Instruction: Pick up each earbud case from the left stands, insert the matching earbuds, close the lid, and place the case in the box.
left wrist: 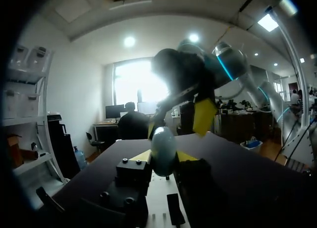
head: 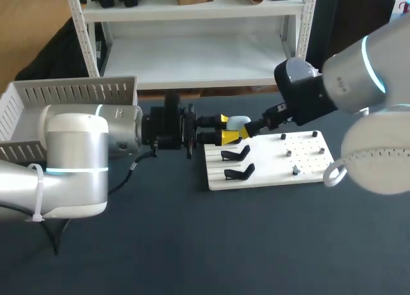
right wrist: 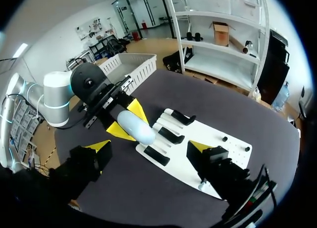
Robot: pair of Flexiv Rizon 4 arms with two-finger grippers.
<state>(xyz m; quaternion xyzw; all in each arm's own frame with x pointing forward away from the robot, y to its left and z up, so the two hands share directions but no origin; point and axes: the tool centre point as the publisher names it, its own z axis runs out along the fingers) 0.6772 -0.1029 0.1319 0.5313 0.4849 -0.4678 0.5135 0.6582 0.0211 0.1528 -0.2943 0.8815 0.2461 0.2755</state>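
**Holding a pale blue earbud case point(head: 239, 122) above the far left corner of the white board point(head: 272, 175)**

On the board's left half, black stands point(head: 236, 154) are set one behind another. Two of them are seen from the head view, and three from the right wrist view. On the board's right half, small dark pegs point(head: 288, 153) are dotted about.

Above the board's far left corner, the left gripper point(head: 223, 129) is brought in level from the board's left side. The case is clasped between its two yellow tips, one on each side, and is held clear of the board. In the left wrist view the case is seen as a smooth egg shape standing up between the tips. Whether its lid is open cannot be told.

Just beyond the case, over the board's far edge, the right gripper point(right wrist: 149, 148) is held. Its arm is brought in from the board's right side. Its jaws are spread wide, with the case and the board's left end seen ahead of them in the right wrist view. No contact with the case can be made out.

Well apart from the board, to its left and farther back, a white slatted box point(head: 70, 93) is placed on the dark table point(head: 256, 244).
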